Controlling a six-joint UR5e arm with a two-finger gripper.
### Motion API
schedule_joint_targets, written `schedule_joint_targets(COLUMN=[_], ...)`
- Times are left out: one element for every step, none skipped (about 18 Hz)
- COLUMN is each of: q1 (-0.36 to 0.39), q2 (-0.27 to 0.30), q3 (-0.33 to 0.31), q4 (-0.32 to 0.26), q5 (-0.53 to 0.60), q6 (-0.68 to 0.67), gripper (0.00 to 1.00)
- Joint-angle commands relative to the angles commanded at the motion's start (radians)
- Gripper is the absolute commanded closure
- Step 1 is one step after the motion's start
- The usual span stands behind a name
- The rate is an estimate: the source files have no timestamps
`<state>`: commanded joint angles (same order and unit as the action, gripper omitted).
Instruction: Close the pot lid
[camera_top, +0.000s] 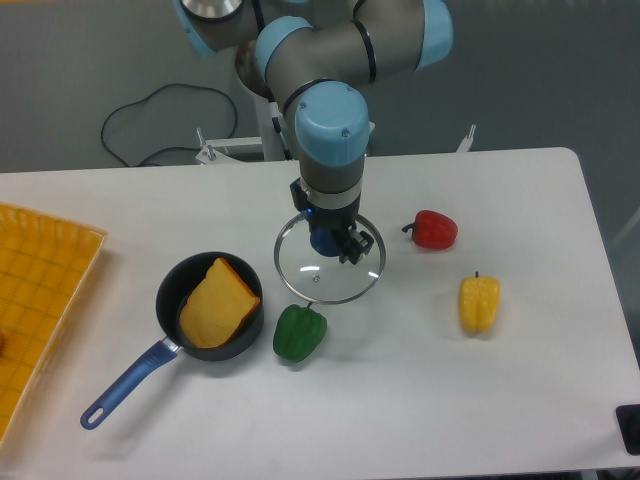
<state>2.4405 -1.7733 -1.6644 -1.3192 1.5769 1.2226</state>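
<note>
The pot (175, 290), dark with a metal rim and a long blue handle (125, 385), sits at the table's left-centre with a yellow wedge (218, 305) inside it. The clear glass lid (330, 278) is to its right, its blue knob (323, 241) at the centre. My gripper (331, 243) points straight down over the lid's middle, its fingers on either side of the knob and shut on it. The lid hangs well above the table.
A green pepper (299, 333) lies between the pot and the lid's front edge. A red pepper (433, 229) and a yellow pepper (479, 303) sit to the right. A yellow tray (40, 290) occupies the far left edge.
</note>
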Motion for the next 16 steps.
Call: schedule_joint_targets(q1=[0.0,0.0,0.002,0.002,0.002,0.0,0.002,0.002,0.0,-0.002,-0.002,-0.003,-0.002,-0.002,-0.002,-0.002], q2=[0.0,0.002,0.002,0.002,0.002,0.003,0.005,0.006,0.006,0.008,0.008,0.008,0.008,0.008,0.009,0.014], q3=[-0.006,-0.011,-0.008,-0.008,-0.008,-0.008,-0.008,-0.009,-0.009,-0.012,-0.012,-0.012,-0.011,-0.011,-0.011,-0.012], q4=[0.002,0.003,0.002,0.002,0.0,0.0,0.0,0.0,0.0,0.0,0.0,0.0,0.0,0.0,0.0,0.0], q5=[0.0,-0.002,-0.003,-0.003,-0.002,-0.002,-0.002,-0.002,-0.002,-0.002,-0.002,-0.002,-0.003,-0.005,-0.015,-0.023], q6=[0.002,0.002,0.002,0.0,0.0,0.0,0.0,0.0,-0.003,-0.003,-0.005,-0.005,-0.005,-0.005,-0.006,-0.006], gripper=[0.56,0.56,0.56,0.56,0.56,0.56,0.56,0.56,0.56,0.56,0.56,0.56,0.56,0.56,0.56,0.56])
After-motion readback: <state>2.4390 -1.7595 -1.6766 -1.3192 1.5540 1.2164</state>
